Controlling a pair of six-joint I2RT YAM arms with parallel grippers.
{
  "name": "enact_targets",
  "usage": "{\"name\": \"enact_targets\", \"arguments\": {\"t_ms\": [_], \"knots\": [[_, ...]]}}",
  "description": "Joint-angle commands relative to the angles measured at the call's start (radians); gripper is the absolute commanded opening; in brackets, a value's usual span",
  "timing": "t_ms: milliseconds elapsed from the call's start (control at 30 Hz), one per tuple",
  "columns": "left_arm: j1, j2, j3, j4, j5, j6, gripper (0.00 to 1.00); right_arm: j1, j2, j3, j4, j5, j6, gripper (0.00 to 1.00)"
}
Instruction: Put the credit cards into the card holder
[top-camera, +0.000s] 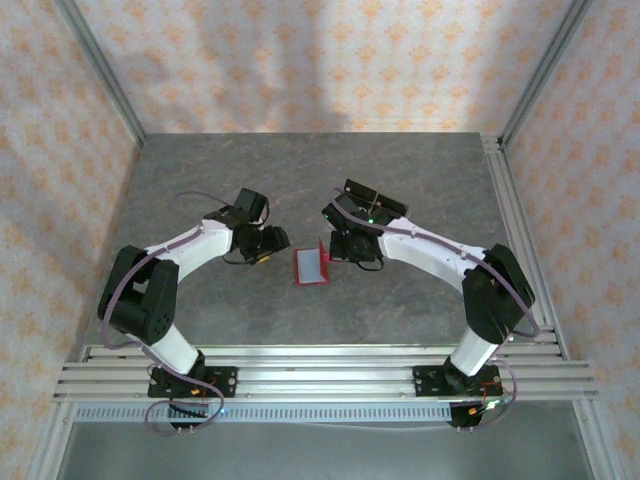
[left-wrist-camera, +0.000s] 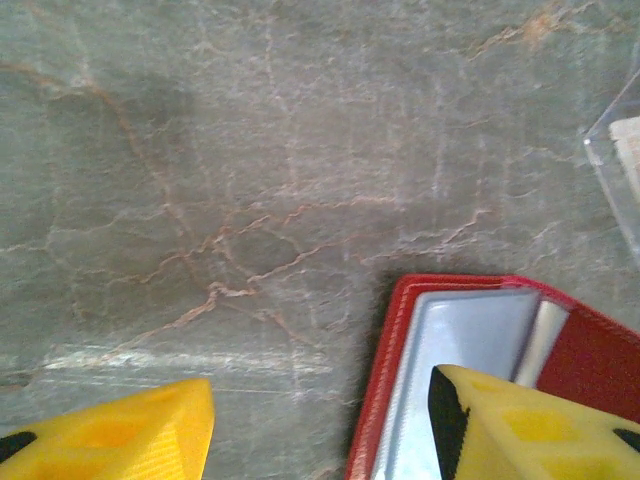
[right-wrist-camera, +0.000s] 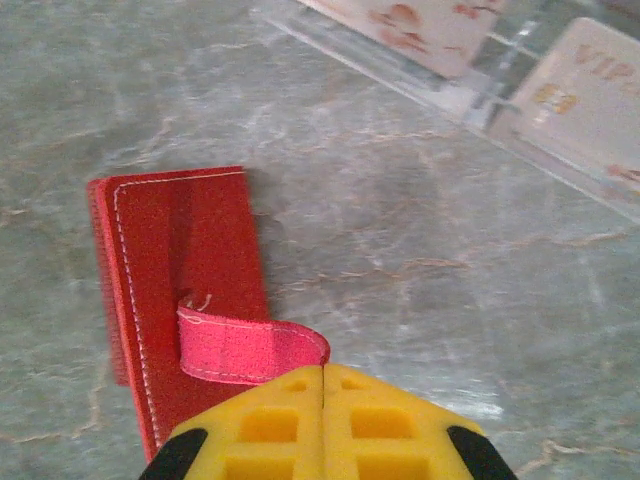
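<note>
Centrally, the card holder (top-camera: 312, 265) is located on the grey stone-patterned surface (top-camera: 300, 170), between the two grippers. From above it is seen open, its pale grey lining (left-wrist-camera: 470, 340) edged in red.

The left gripper (top-camera: 272, 243) is positioned just left of the holder. Its yellow fingers (left-wrist-camera: 120, 435) are spread well apart and released; nothing is grasped between them. In the left wrist view one finger is set over the lining and the other over bare surface, with the holder's red edge lying between them. Whether that finger touches the lining cannot be told.

The right gripper (top-camera: 342, 250) is positioned just right of the holder. Its fingers (right-wrist-camera: 270, 425) are clenched tight together, with the end of the pink snap tab (right-wrist-camera: 245, 345) right at their tips. Whether the tab is pinched cannot be told.

The credit cards (right-wrist-camera: 590, 90) are seen in a clear stand (right-wrist-camera: 440, 95), apart from the holder and beyond it in the right wrist view.
</note>
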Motion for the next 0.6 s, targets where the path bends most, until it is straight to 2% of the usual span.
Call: {"name": "enact_targets", "arguments": {"t_ms": [0,267,467,567], "knots": [[-0.01,-0.005,0.035,-0.067,-0.057,0.044,0.6,-0.009,-0.04,-0.026,-0.083,0.059,-0.033,0.0],[-0.023,-0.026,0.041,-0.106,-0.078,0.053,0.59,-0.014,-0.096,-0.206,-0.077,0.117,-0.03,0.0],[-0.041,-0.04,0.04,-0.116,-0.09,0.046,0.59,-0.015,-0.108,-0.301,-0.01,0.089,-0.004,0.02],[-0.056,-0.039,0.049,-0.121,-0.096,0.041,0.59,-0.014,-0.119,-0.302,-0.012,0.07,-0.006,0.29]]}}
